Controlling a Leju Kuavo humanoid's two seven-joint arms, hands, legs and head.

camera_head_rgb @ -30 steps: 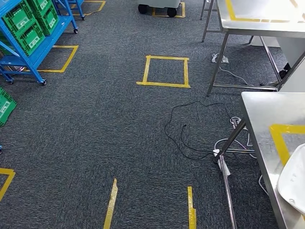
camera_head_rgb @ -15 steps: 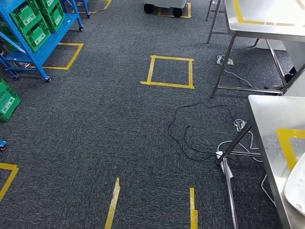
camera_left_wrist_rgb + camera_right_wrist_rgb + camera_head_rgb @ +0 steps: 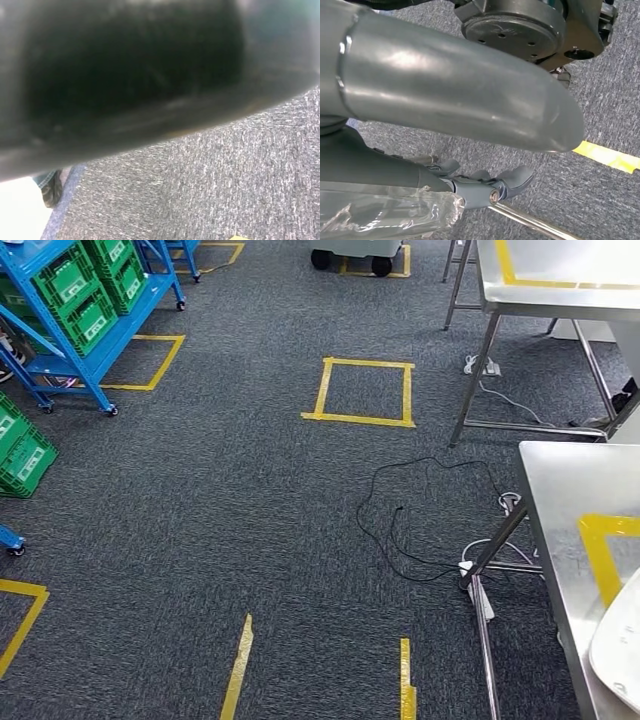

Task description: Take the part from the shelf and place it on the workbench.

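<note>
The blue shelf (image 3: 113,335) stands at the far left in the head view, with green bins (image 3: 83,300) on its levels. The steel workbench (image 3: 562,510) is at the right edge, marked with yellow tape. A white moulded part (image 3: 620,650) lies on its near corner, cut off by the frame. In the right wrist view my right hand (image 3: 478,185) hangs over the carpet, its thick grey thumb (image 3: 452,95) well apart from the stretched dark fingers (image 3: 508,180), with nothing between them. Clear film (image 3: 376,215) wraps the hand's base. The left wrist view is a dark blur above carpet.
A second steel table (image 3: 558,290) stands at the back right. A black cable (image 3: 407,520) and a power strip lie on the carpet by the workbench leg. More green crates (image 3: 19,450) sit at the left edge. A yellow tape square (image 3: 366,390) marks the floor. A person's shoe (image 3: 51,187) shows beside the carpet.
The camera has swung left: the whole scene slides right, more of the blue shelf and green crates come in, and the workbench and white part slip toward the right edge.
</note>
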